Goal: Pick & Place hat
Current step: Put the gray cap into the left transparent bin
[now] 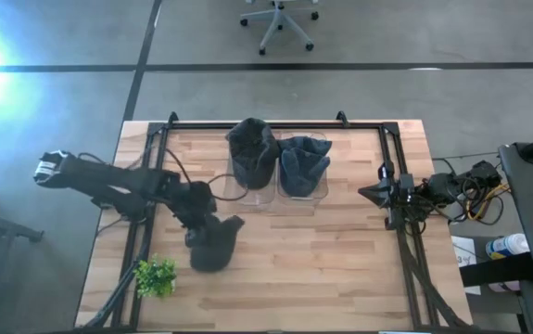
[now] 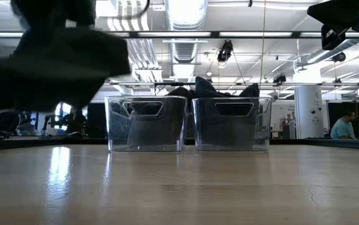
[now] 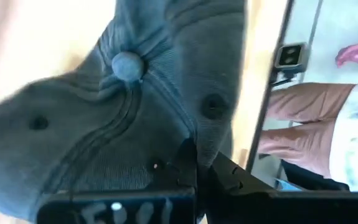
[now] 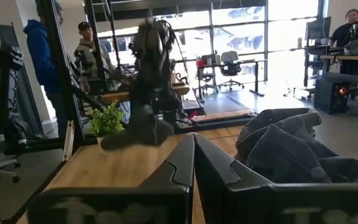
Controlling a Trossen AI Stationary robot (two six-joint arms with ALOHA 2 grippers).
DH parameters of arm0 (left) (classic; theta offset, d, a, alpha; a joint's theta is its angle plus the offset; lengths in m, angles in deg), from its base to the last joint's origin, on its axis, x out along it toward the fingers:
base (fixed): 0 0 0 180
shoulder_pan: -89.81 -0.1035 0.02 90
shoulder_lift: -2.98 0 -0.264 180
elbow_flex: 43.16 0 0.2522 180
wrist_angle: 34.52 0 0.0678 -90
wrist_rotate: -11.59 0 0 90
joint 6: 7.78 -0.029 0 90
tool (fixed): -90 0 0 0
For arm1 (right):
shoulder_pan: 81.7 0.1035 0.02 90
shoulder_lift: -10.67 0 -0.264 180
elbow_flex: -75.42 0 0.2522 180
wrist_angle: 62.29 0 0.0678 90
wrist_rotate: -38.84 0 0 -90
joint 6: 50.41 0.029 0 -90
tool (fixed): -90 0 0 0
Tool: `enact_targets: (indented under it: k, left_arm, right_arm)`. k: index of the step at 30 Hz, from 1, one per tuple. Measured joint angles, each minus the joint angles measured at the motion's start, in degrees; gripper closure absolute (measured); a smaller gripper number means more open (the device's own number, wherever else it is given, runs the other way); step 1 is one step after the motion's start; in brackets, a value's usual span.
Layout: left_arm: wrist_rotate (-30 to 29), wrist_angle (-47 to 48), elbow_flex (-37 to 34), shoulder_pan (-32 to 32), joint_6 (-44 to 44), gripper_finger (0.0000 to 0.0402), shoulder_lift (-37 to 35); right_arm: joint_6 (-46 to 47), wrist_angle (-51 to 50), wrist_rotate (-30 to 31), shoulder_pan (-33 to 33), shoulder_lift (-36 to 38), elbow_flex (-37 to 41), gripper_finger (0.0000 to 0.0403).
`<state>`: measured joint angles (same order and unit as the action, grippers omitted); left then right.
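A dark grey-blue cap (image 1: 215,246) hangs from my left gripper (image 1: 200,225) over the table's left middle. In the left wrist view the cap (image 3: 104,118) fills the picture, crown toward the camera, with its top button (image 3: 127,65) and eyelets showing. The low view shows the cap (image 2: 54,62) up in the air at the left. My left gripper (image 3: 197,158) is shut on it. My right gripper (image 1: 363,193) waits at the table's right side, its fingers shut (image 4: 194,146) and touching nothing. My left gripper pinches the cap's crown cloth (image 3: 194,140) between its two fingers, a little way off the top button, beside an eyelet. The fingers come from above, pointing down. The cap hangs below them, lifted clear of the table; one layer or several, I cannot tell.
Two clear bins stand side by side at the table's far middle, the left bin (image 1: 250,190) and the right bin (image 1: 303,192), each holding dark caps. A small green plant (image 1: 155,276) sits near the left near corner. People stand in the room beyond (image 4: 38,56).
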<state>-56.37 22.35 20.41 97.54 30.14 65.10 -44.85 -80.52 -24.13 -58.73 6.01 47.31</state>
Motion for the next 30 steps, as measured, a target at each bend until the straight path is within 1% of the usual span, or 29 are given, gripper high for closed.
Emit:
enact_targets:
  k: [3,6,8,11,13,15,19,21,23,24,28,30]
  left_arm:
    - [-4.8,7.8,8.7,0.0,-3.0,0.0400,-0.3]
    - [-14.0,13.0,16.4,0.0,-8.5,0.0400,-0.3]
    - [-20.7,14.3,19.9,-0.1,-12.4,0.0401,0.1]
    - [-29.4,14.1,23.3,-0.3,-18.6,0.0401,1.7]
    - [-32.9,13.7,24.4,-1.0,-22.3,0.0401,3.2]
    - [-35.1,13.2,24.5,-1.9,-26.0,0.0401,5.1]
    - [-43.1,12.9,24.4,-3.7,-32.7,0.0401,9.6]
    - [-44.0,12.6,24.6,-4.8,-35.3,0.0401,11.3]
    - [-44.6,11.6,24.6,-6.0,-37.3,0.0401,12.6]
    - [-45.5,11.3,24.6,-6.5,-38.3,0.0401,13.1]
    - [-51.6,10.8,25.4,-7.8,-43.6,0.0401,14.2]
    - [-51.9,9.9,26.3,-8.7,-45.3,0.0401,14.5]
  right_arm:
    - [-1.4,0.0,0.0,0.0,0.0,0.0,0.0394]
    - [-5.8,0.0,0.0,0.0,0.0,0.0,0.0394]
    - [-6.9,0.0,0.0,0.0,0.0,0.0,0.0394]
    - [-5.9,0.0,0.0,0.0,0.1,0.0,0.0394]
    - [-5.8,0.0,-0.2,-0.1,0.1,0.0,0.0394]
    - [-5.8,-0.2,-2.3,-1.0,0.1,0.0,0.0394]
    - [-7.2,-2.9,-12.3,-4.5,0.2,0.0,0.0394]
    - [-8.0,-3.4,-17.2,-6.0,0.2,0.3,0.0394]
    - [-8.2,-3.4,-20.5,-7.3,0.3,1.1,0.0394]
    - [-8.2,-3.3,-21.5,-7.9,0.5,1.6,0.0394]
    - [-6.7,-1.9,-21.5,-10.9,2.4,4.5,0.0394]
    - [-5.8,-0.7,-21.5,-12.1,3.3,5.8,0.0394]
